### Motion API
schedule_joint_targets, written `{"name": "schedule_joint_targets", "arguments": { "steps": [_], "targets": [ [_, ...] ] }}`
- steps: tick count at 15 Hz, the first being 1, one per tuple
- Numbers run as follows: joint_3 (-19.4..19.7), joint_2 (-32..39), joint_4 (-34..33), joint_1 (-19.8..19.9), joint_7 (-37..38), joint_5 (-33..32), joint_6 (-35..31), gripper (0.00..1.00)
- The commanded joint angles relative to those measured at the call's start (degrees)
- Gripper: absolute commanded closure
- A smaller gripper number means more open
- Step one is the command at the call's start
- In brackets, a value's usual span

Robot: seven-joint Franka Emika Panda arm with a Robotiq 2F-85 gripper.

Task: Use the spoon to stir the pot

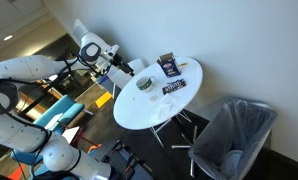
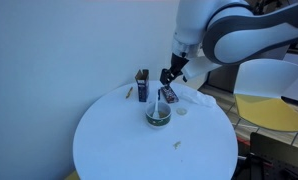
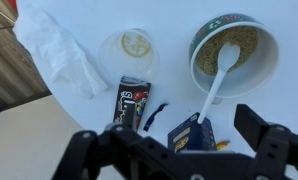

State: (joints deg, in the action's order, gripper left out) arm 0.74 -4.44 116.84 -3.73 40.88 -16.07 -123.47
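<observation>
Gripper (image 3: 174, 145) spread wide, nothing held, hovering short of the pot (image 3: 234, 50).
In the wrist view the pot sits ahead, frame-right. The spoon (image 3: 217, 80) rests in it, handle slanting back toward the gripper, ending beside the dark box (image 3: 189, 135).

Spoon (image 3: 218, 80) in pot (image 3: 274, 58); packet (image 3: 132, 101) left of box (image 3: 188, 134) in wrist view

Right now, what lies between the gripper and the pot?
In the wrist view, the upright dark box and the white spoon's handle, which sticks out of the pot, lie between it and the open gripper.
</observation>
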Motion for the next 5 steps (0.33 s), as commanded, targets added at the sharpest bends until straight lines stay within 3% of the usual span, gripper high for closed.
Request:
{"name": "schedule_joint_targets", "arguments": {
  "steps": [1,5],
  "targets": [
    [-1.42,0.00,-0.26,1.50,-0.29,0.20,0.23,0.00],
    [-1.47,0.28,-0.24,1.56,-0.28,0.18,0.23,0.00]
  ]
}}
